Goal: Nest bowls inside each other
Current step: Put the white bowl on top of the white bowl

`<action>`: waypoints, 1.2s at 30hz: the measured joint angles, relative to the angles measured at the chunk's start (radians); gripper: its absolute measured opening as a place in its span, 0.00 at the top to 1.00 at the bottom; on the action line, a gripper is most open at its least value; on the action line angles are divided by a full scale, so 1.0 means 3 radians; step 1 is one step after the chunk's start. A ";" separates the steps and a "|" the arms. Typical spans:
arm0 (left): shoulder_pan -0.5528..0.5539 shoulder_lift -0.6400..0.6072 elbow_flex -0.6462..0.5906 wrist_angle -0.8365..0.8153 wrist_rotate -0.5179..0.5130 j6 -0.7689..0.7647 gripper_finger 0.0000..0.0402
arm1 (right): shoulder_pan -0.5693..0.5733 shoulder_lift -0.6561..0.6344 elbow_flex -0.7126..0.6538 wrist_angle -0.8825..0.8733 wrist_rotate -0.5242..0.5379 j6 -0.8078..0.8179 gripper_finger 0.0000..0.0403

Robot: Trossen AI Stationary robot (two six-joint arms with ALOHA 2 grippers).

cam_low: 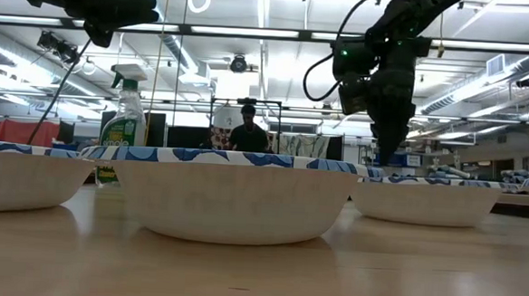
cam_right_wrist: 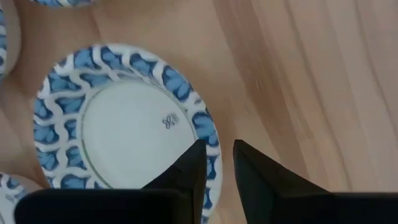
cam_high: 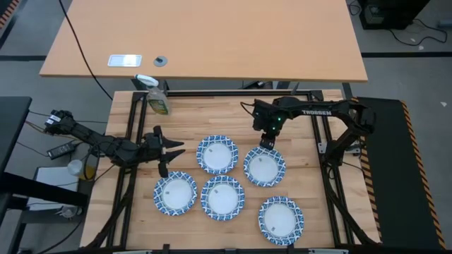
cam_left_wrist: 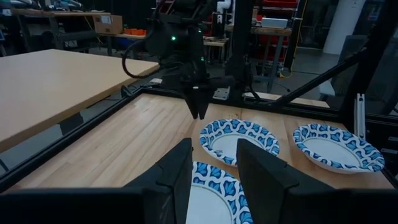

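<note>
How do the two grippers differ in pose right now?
Left gripper points level across the table, jaws part open; right gripper points straight down, jaws narrow. Left hovers beside the bowls; right straddles one bowl's rim. Both are dark and two-fingered.

The middle of the wooden table (cam_high: 127,120) is pretty packed: five bowls sit close together, three along the lower row (cam_high: 175,193) (cam_high: 222,197) (cam_high: 281,219) and two above (cam_high: 217,154) (cam_high: 264,166), with only thin gaps between rims. The right gripper (cam_high: 268,143) hangs straight over the upper-right bowl's far rim, blocking that spot from above. The left gripper (cam_high: 173,153) sits just left of the upper-left bowl. A spray bottle (cam_high: 158,99) stands in the upper-left corner. Bare wood runs along the top edge, between bottle and right arm.
</note>
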 joint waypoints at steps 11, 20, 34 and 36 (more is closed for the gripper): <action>0.0000 0.0001 0.0000 -0.0001 0.0000 -0.0011 0.68 | 0.0494 0.0003 0.0000 -0.0039 0.0843 -0.0060 0.49; 0.0000 0.0001 0.0000 -0.0003 0.0000 -0.0015 0.68 | 0.0464 0.0009 -0.0140 0.0123 0.0780 0.0049 0.32; 0.0000 0.0001 0.0000 -0.0003 0.0000 -0.0037 0.68 | 0.0473 0.0009 -0.0505 0.0394 0.0762 -0.0023 0.58; 0.0000 0.0001 0.0000 -0.0003 0.0000 -0.0037 0.68 | 0.0472 0.0009 -0.0505 0.0405 0.0759 -0.0040 0.64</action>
